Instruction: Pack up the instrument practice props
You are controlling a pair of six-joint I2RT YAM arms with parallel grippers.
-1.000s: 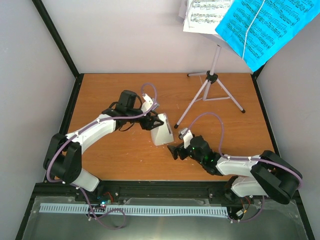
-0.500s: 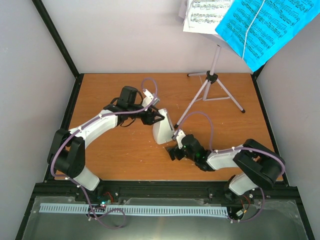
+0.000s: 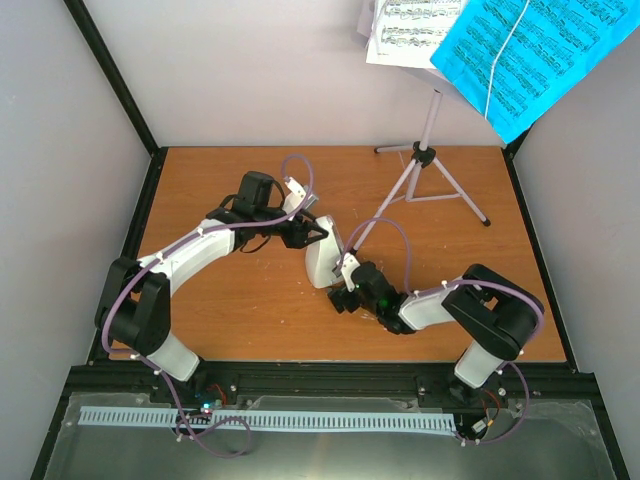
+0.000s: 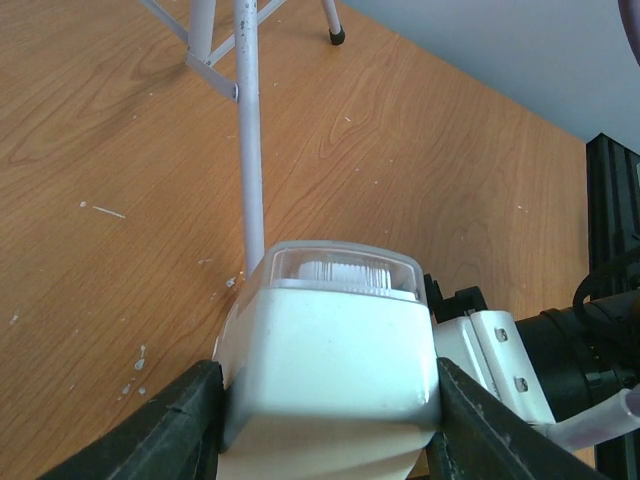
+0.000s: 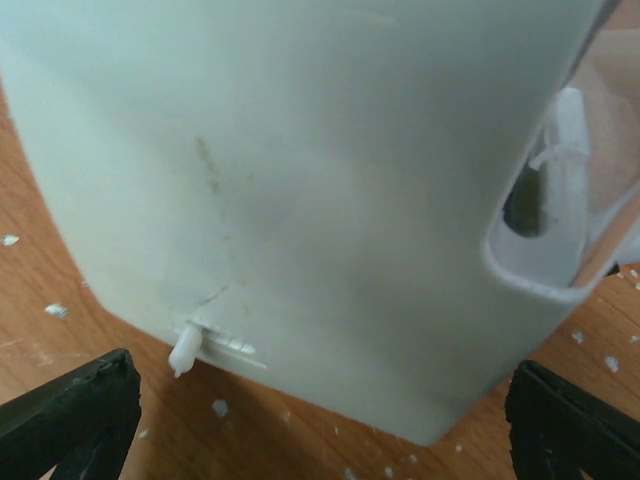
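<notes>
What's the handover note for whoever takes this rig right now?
Left tool: shut on the metronome, which is mid table, by the stand's near leg.
Right tool: open, jaws wide on either side of the metronome, not gripping.
Stand: upright at back right, with the white pages and blue pages on its tray.
Done: nothing packed.
Left: stow the metronome, pages and stand. No case is in view.

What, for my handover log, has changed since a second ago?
The right gripper, jaws open, advanced left to the small white pyramid metronome with clear cover. The left gripper closed in on its sides. Lilac tripod music stand and white and blue sheet-music pages unchanged.
</notes>
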